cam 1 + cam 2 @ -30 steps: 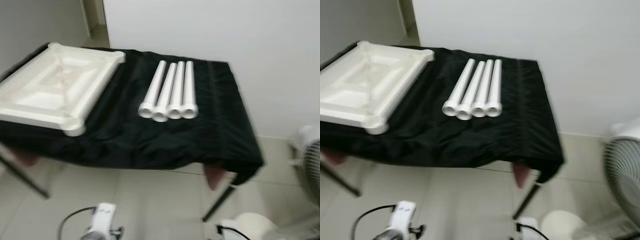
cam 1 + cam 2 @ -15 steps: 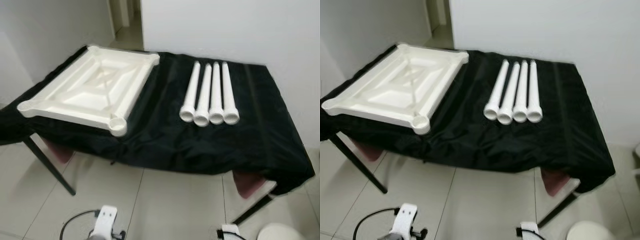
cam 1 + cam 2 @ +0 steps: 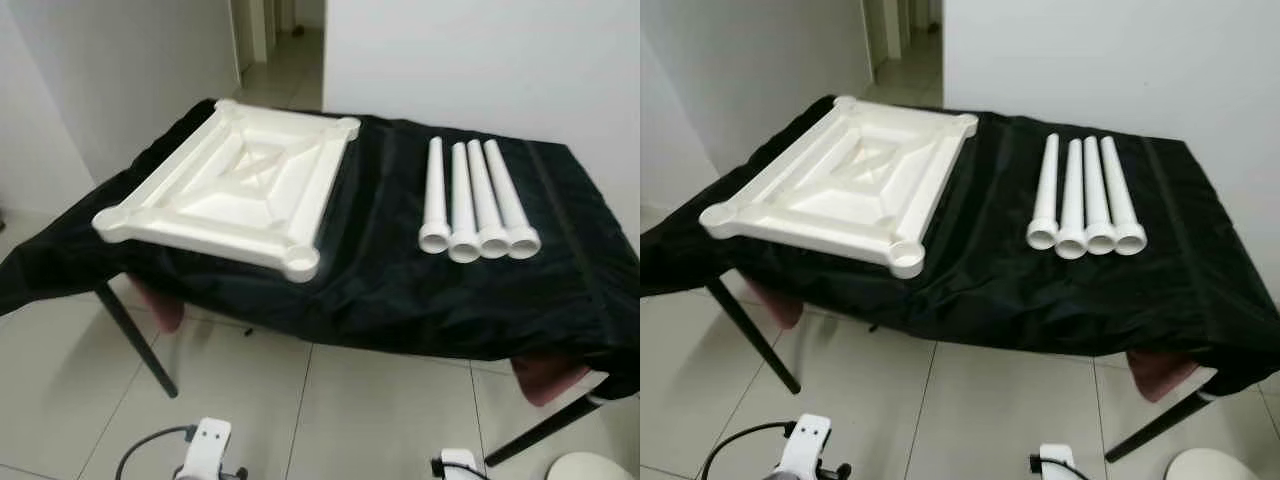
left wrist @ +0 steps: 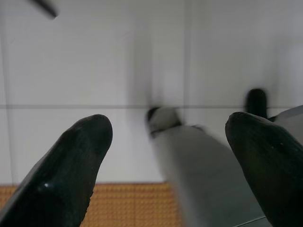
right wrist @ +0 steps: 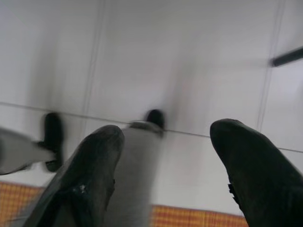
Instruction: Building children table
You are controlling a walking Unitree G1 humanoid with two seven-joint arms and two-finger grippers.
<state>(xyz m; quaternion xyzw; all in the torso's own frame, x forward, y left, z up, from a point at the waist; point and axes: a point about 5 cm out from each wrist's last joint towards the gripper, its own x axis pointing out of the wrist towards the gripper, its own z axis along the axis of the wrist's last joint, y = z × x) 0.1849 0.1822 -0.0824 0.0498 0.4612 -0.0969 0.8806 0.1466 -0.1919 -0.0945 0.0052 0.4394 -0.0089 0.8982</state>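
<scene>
Tabletop (image 3: 235, 185) at the table's (image 3: 380, 270) left edge, four legs (image 3: 478, 205) toward its right; both tools, left (image 4: 165, 156) and right (image 5: 163, 165), hang spread apart over floor.

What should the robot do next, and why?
Probably step closer to the table. Both arms hang low over the floor, left gripper and right gripper open, while the tabletop and four legs lie untouched ahead.
</scene>
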